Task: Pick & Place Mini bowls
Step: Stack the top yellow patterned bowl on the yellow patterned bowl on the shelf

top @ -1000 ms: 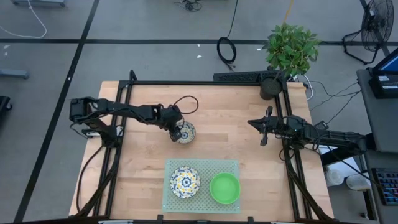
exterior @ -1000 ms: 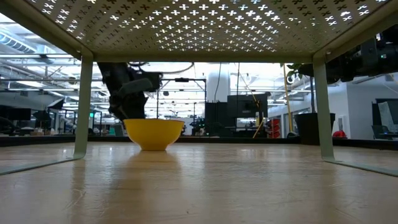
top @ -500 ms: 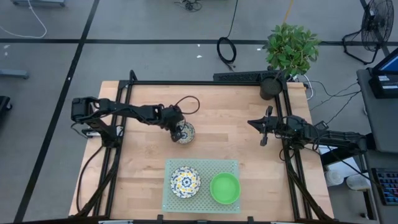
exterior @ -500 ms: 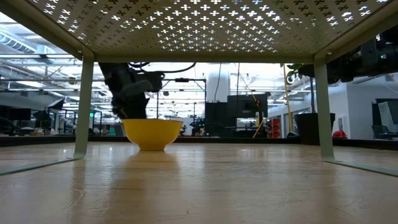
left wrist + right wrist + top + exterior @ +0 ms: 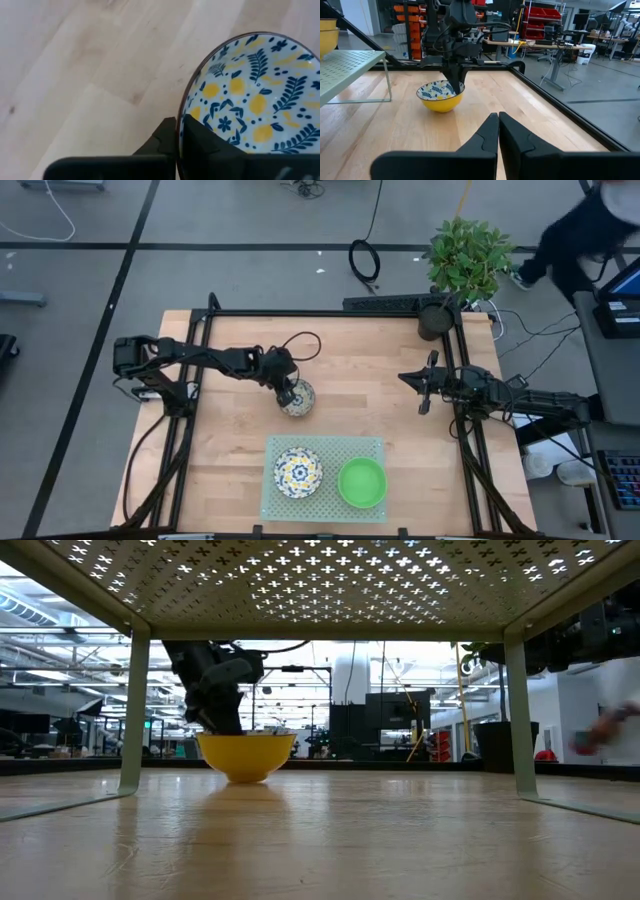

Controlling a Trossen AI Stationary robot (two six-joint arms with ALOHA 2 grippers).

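Person (image 5: 585,225) entered beyond wooden table (image 5: 370,380); plant (image 5: 468,255) at corner.

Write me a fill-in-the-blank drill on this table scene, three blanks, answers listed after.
1. The left end effector is shut on the ____ of the floral bowl on the bare wood.
2. On the perforated mat, beside another floral bowl, sits a plain ____ bowl.
3. The right end effector, near the table's right edge, holds ____.

Missing words: rim; green; nothing
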